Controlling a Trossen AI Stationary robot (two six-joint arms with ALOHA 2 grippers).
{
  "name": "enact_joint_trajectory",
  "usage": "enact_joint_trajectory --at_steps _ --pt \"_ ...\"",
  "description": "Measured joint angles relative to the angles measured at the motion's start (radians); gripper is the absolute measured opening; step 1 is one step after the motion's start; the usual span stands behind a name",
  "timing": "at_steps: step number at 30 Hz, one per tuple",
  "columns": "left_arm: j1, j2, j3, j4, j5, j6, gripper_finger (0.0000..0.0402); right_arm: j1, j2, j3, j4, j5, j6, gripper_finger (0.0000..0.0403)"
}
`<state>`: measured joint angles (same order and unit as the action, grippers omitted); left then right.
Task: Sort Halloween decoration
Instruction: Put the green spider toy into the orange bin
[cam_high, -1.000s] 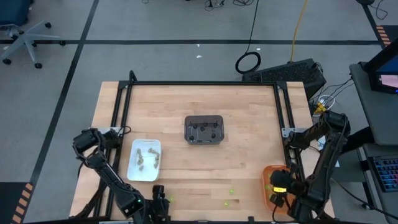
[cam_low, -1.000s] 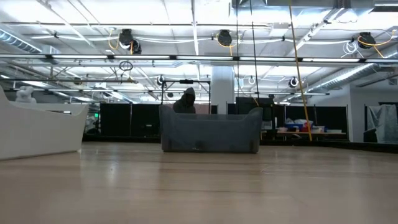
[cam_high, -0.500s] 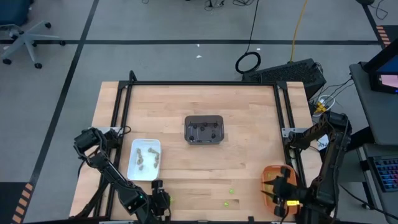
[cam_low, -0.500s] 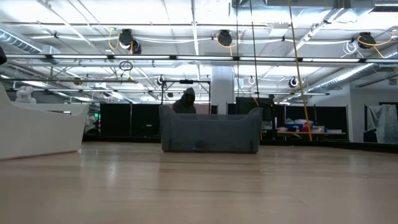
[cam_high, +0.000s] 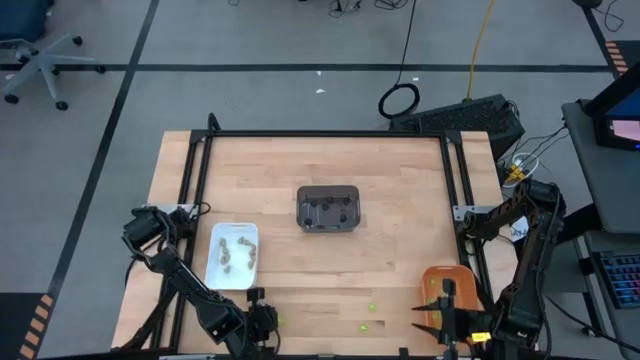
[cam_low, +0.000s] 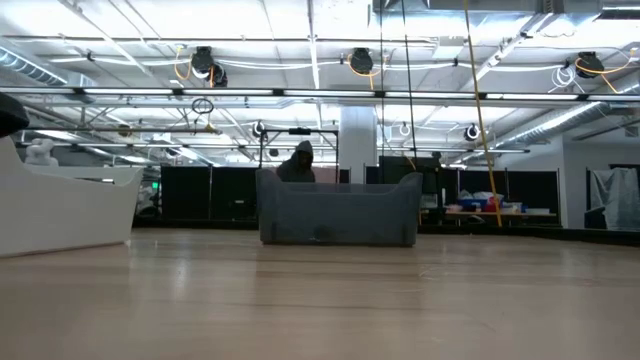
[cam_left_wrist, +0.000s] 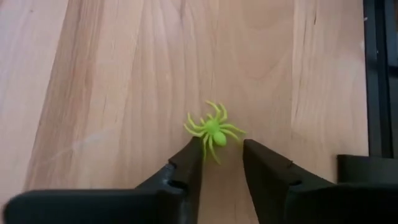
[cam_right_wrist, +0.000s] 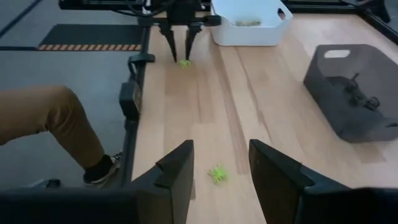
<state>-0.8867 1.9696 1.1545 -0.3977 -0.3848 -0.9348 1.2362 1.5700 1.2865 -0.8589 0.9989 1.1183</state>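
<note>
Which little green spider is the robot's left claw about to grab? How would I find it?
Find the white tray on the table's left. Just past its near corner, by the table's front edge, the left gripper points down at a lime-green spider. Unlike the other green spiders, this one sits right between two dark fingertips.

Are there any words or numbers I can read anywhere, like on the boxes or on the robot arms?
None can be read.
The white tray, the dark grey tray and the orange tray show no writing.
The green spider by the left gripper has no marks.
The screen beside the table is too small to read.
</note>
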Motion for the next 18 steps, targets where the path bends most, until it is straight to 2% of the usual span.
enact_joint_trajectory --at_steps 7,18 --pt "-0.001 0.004 -0.002 0.009 -0.043 0.028 0.0013 0.0 0.041 0.0 0.074 0.051 -0.066 0.0139" --pt "0.008 0.01 0.054 -0.006 -0.149 0.104 0.0001 -0.044 0.167 -0.001 0.253 0.078 -0.182 0.0139"
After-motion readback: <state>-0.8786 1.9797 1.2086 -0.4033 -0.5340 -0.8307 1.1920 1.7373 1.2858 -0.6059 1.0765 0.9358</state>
